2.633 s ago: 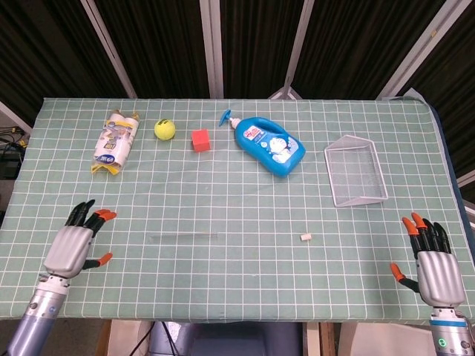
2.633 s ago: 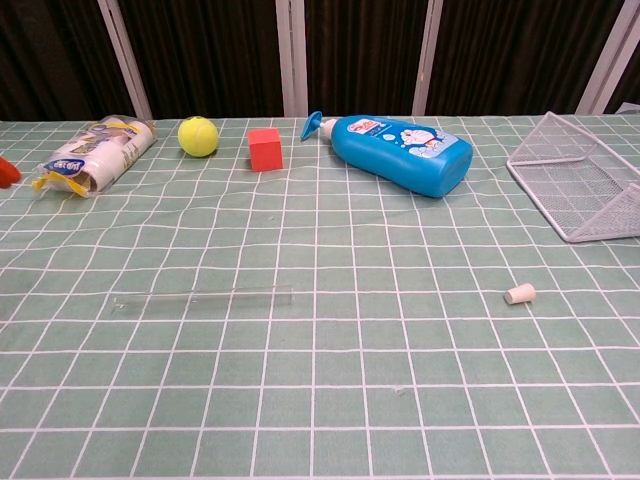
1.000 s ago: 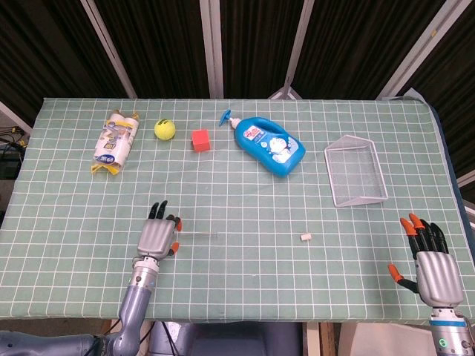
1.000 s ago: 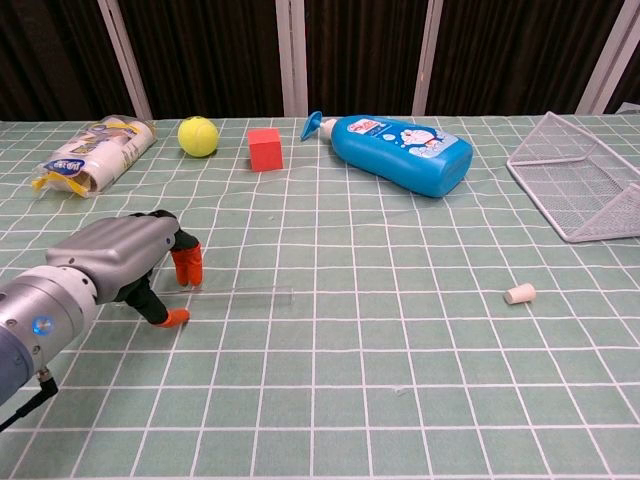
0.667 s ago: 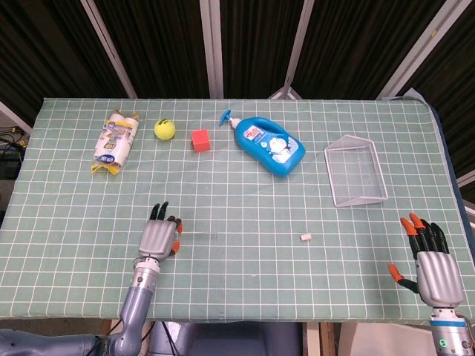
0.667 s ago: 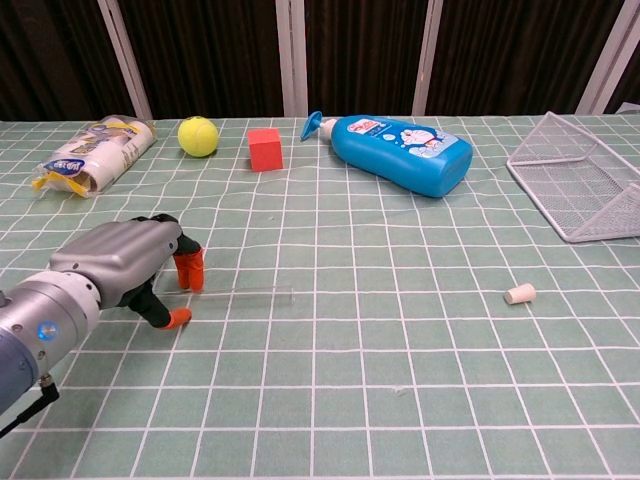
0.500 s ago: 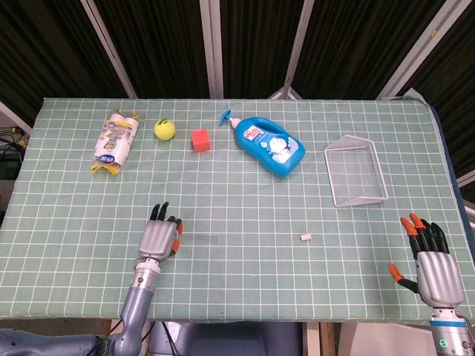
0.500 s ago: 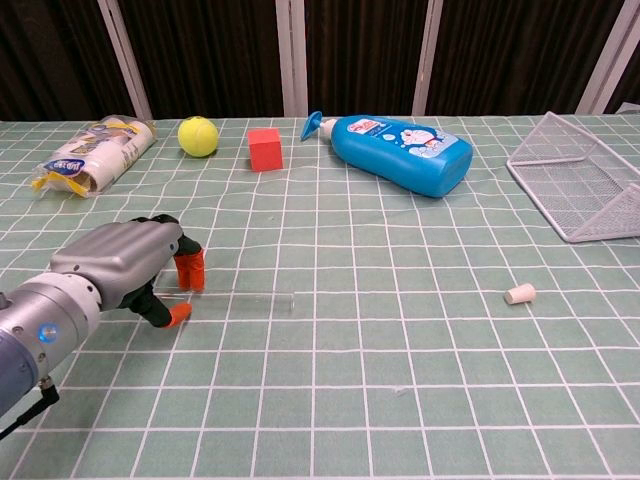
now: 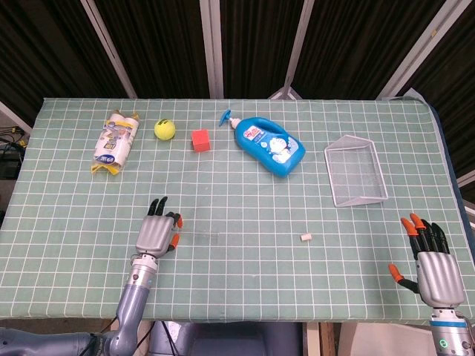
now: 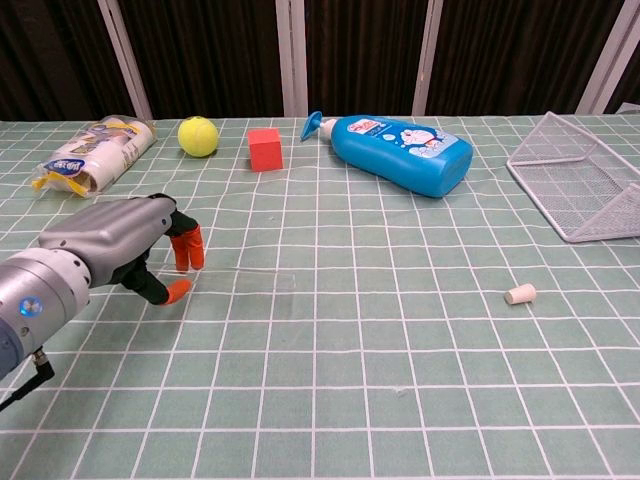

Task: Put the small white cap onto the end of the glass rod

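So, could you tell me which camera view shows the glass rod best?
The chest view: the glass rod shows as a clear tube running right from the left hand. In the head view it is only a faint line.

A table covered with a pale green cloth ruled in white squares (image 9: 245, 193) fills the scene. Behind its far edge hang dark, pleated black curtains (image 9: 163, 44), crossed by slanted grey metal frame bars (image 9: 211, 48). Lighting is even.
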`<state>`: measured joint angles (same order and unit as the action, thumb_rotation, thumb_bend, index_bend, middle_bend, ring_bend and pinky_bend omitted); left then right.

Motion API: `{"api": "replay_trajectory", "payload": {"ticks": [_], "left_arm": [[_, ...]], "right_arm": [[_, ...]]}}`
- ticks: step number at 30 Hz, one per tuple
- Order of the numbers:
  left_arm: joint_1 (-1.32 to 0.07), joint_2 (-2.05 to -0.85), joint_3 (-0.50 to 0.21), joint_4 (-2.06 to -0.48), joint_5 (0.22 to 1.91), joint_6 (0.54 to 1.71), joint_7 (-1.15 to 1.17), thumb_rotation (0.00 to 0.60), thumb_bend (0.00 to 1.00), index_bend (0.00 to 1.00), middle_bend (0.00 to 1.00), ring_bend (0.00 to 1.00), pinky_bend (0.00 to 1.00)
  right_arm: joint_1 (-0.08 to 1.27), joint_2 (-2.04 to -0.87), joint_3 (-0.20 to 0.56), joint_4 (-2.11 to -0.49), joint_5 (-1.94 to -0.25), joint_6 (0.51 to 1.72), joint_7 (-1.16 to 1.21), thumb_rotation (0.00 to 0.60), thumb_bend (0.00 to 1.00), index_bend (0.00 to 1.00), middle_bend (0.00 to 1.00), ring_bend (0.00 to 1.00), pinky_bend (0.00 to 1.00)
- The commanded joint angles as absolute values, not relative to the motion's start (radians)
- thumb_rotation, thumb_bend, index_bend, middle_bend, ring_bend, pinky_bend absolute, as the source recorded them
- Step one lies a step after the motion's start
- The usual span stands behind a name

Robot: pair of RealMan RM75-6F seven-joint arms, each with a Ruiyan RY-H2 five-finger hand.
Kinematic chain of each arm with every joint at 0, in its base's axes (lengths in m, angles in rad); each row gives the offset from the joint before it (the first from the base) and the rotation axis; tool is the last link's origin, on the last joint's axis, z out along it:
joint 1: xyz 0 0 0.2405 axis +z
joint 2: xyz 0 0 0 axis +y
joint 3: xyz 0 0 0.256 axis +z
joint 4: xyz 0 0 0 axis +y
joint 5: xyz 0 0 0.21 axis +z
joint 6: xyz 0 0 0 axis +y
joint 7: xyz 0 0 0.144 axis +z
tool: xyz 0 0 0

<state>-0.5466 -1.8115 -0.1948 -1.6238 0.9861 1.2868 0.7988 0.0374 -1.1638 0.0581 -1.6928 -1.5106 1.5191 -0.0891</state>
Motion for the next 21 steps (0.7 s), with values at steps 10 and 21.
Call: {"api": "replay_trajectory", "payload": {"ticks": [10,21], "left_arm": [[-0.555,-1.743,-0.186,-1.609,1.125,1.243,0.605,0.600,0.63,0.51,0.44,0.04,0.00],[-0.566,-1.670,-0.206,-1.599,1.227,1.204,0.387,0.600,0.63,0.51,0.44,0.04,0.00]], "right_arm": [[0.037,-1.166,0.056,-1.693,-1.521,1.524,-0.092,0.600,0.29,0.00,0.00,0.00,0.00],[0.091,-1.184,0.074,-1.710,-1.502,1.445,-0.137,0.600,0.29,0.00,0.00,0.00,0.00]]}}
